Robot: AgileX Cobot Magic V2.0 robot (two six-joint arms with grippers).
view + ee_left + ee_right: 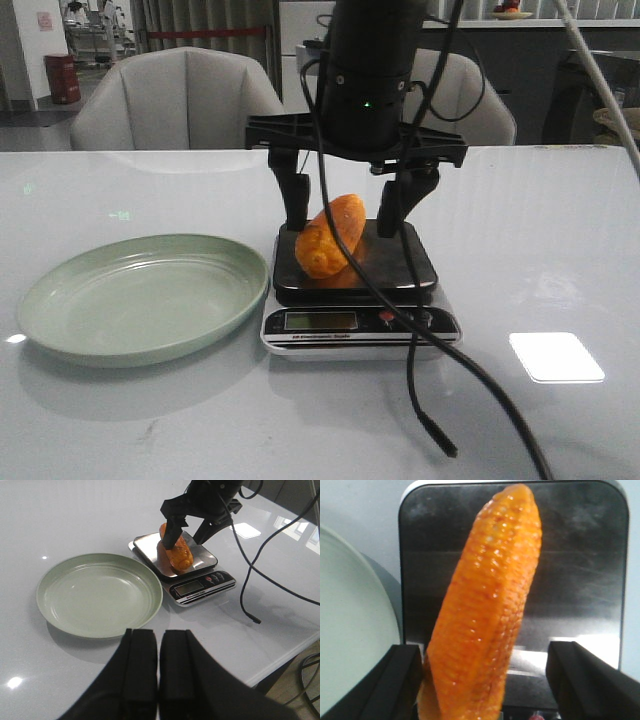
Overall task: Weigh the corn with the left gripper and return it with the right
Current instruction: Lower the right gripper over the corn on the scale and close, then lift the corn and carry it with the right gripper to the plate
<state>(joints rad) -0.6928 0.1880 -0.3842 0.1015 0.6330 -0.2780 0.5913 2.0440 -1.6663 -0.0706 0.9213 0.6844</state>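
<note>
**Corn on the scale, right arm hovering over it**

While the left gripper (159, 680) sits back at the near edge of the table with its two black jaws pressed together on nothing, all the action is further out. Nearest after that is the green plate (60, 315), lying flat with nothing in it, at about 9 o'clock from the scale (360, 335). A loose black cable (430, 400) trails down across the front of the scale, its end resting on the white table (560, 250) at about 5 o'clock from the scale.

The scale has a dark steel platform, with a small display and buttons along its near edge. The corn (332, 235) lies on that platform, angled so one blunt end points toward 7 o'clock and the other toward 1 o'clock, sitting on the plate side of the platform.

The right gripper (352, 210) is straight over it, jaws spread wide with a finger on either side of the cob. In the right wrist view one finger looks right up against the corn while the other is well clear of it, so it's not clamped.

Way at the back there are two pale armchairs (175, 100) behind the table.
</note>
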